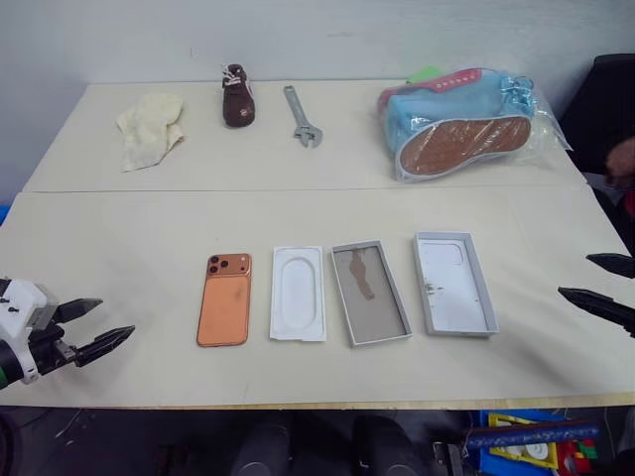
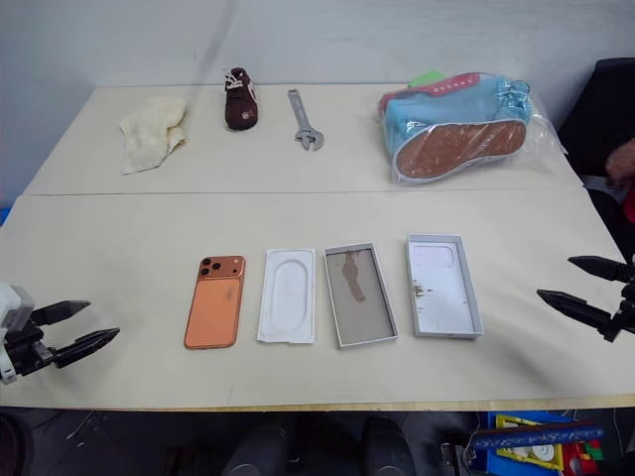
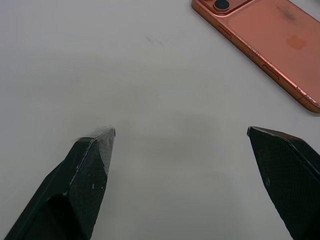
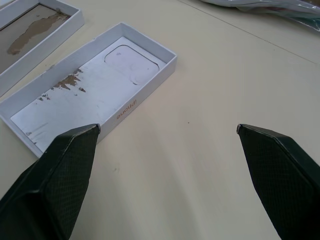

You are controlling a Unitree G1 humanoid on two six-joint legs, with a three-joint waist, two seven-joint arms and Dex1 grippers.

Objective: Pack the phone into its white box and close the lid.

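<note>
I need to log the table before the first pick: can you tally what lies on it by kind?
Phone-pack parts: 4: copper-orange smartphone, white oval-recess insert, grey-floored white box, white lid tray
Footwear: 2: small brown boot, blue bagged sneaker
Tools: 1: steel adjustable wrench
Cloth: 1: cream rag
Total: 8

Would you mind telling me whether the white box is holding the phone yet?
Not yet: the white box lies open, bare floor showing, and the phone lies face down on the table, two places to its left.
</note>
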